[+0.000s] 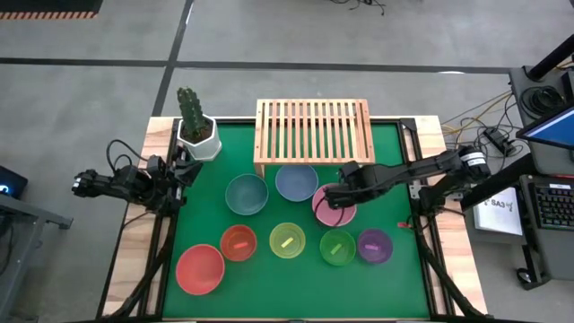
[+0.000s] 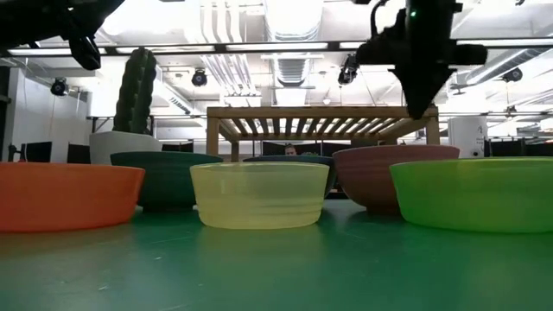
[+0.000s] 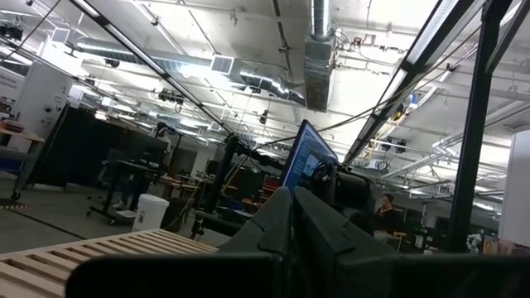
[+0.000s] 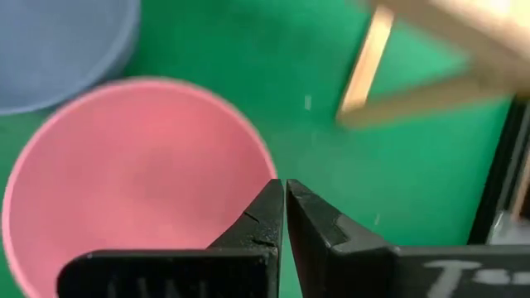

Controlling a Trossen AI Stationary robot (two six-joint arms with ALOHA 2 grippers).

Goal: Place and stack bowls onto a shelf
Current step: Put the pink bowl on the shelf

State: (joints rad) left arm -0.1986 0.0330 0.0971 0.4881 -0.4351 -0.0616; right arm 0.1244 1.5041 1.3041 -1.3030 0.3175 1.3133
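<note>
In the high view the light-wood shelf (image 1: 314, 130) stands on its legs at the far side of the green mat. In front of it stand the teal (image 1: 247, 194), blue (image 1: 296, 182) and pink (image 1: 334, 208) bowls. Nearer are the red (image 1: 239, 242), yellow (image 1: 287, 241), green (image 1: 337, 246) and purple (image 1: 374, 246) bowls and the larger red-pink one (image 1: 199, 268). My right gripper (image 4: 284, 194) is shut and hovers over the pink bowl's (image 4: 132, 182) rim; the low view shows it (image 2: 421, 108) clear above that bowl (image 2: 393, 173). My left gripper (image 3: 291, 199) is shut and waits by the table's left edge (image 1: 184, 170).
A white pot with a cactus (image 1: 197, 135) stands at the mat's far left corner, beside my left gripper. The blue bowl (image 4: 58, 50) and a shelf leg (image 4: 368, 58) lie close to my right gripper. Cables and equipment sit beyond the table's right edge.
</note>
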